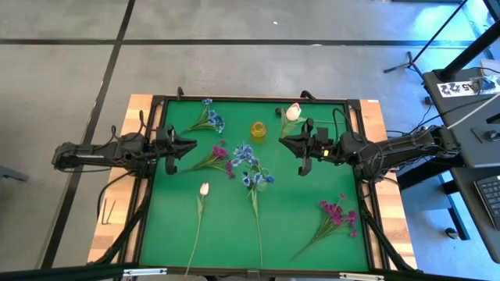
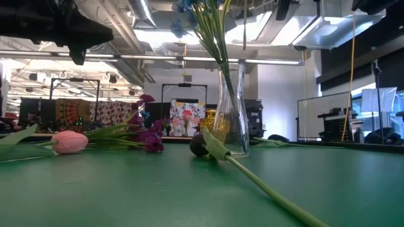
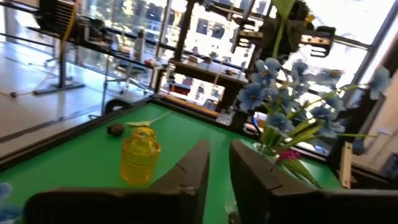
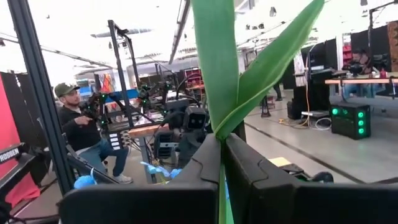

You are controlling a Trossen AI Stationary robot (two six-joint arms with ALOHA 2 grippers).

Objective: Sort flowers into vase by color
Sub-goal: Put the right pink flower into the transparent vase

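Note:
My right gripper (image 1: 283, 141) hovers right of the small yellow vase (image 1: 258, 129), shut on a white-pink tulip (image 1: 293, 112). My left gripper (image 1: 191, 147) hangs open and empty above the green mat, beside a magenta spray (image 1: 219, 158). Blue sprays (image 1: 251, 164) stand in the clear glass vase (image 2: 230, 120) at mid-table. A dark tulip bud (image 2: 199, 145) lies at the vase's foot, its stem running toward the near edge. Lying flat on the mat are another blue spray (image 1: 209, 117), a second white-pink tulip (image 1: 204, 189) and a second magenta spray (image 1: 337, 214). My right gripper pinches the tulip's green stem (image 4: 222, 190) between its two fingers, just below the long leaves (image 4: 217, 68). The fingers come level from the table's right side and lie across the stem. The bud points toward the far edge, and the flower seems raised off the mat.
The mat sits inside a dark raised frame (image 1: 156, 101) on a wooden table. The yellow vase stands between the two grippers, near the far edge. Cables run along both sides. A person (image 4: 78, 130) sits in the room beyond the table.

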